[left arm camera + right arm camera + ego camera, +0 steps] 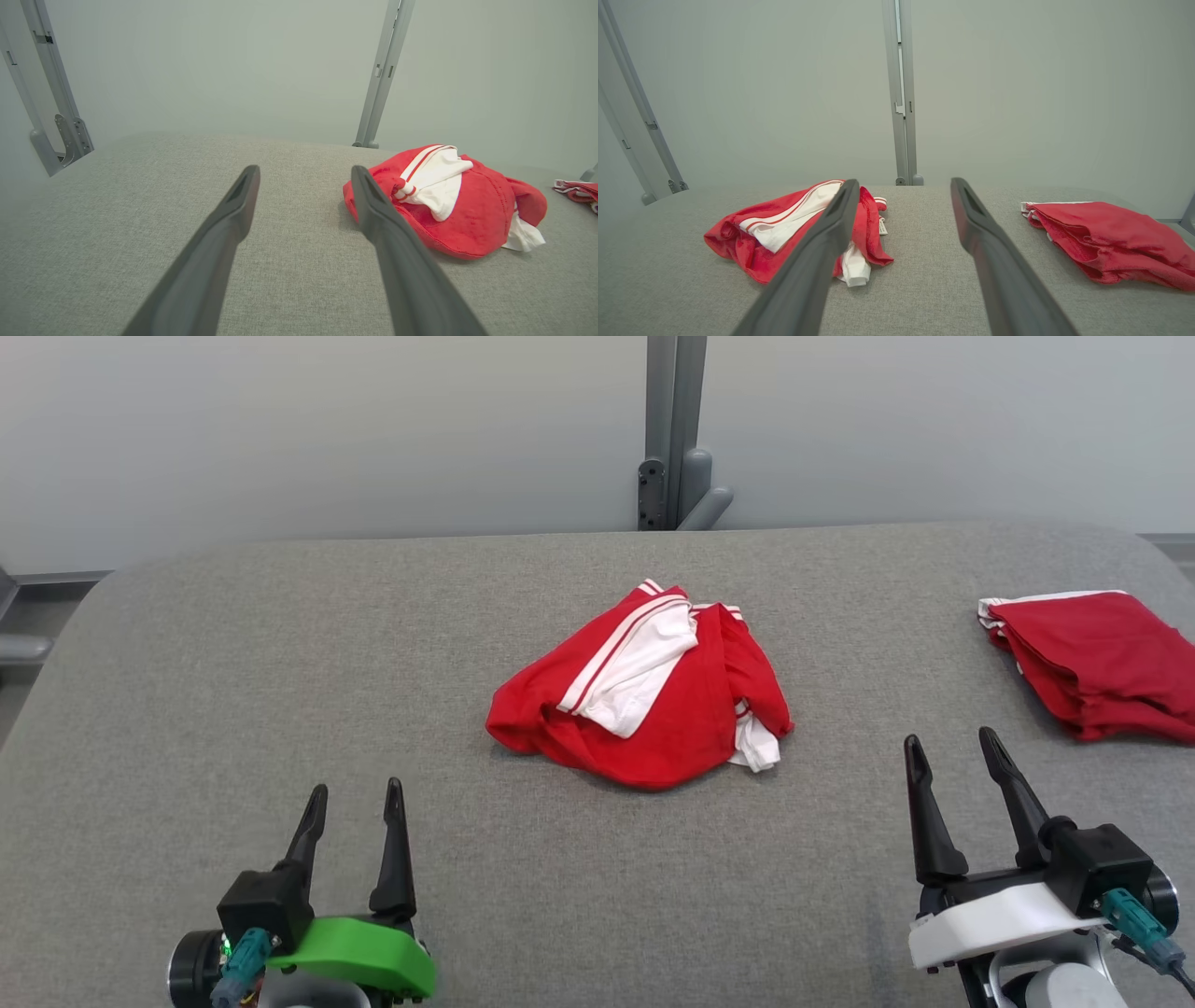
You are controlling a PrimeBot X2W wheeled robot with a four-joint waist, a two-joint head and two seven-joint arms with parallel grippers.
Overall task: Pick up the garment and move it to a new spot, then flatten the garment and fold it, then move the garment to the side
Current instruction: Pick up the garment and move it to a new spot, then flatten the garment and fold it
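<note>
Currently, left jaws wide apart and empty, right jaws likewise, both clear of garment (653, 728).

Folded red cloth (1097, 663) lies right on grey table (280, 663); post (674, 429) behind.

1. No text, brand, number or sign can be read in any of the views.
2. What looks like a small white tag (882, 227) sits at the right edge of the crumpled red and white garment (780, 233) in the middle of the grey surface. Any print on it is too small to make out.
</note>
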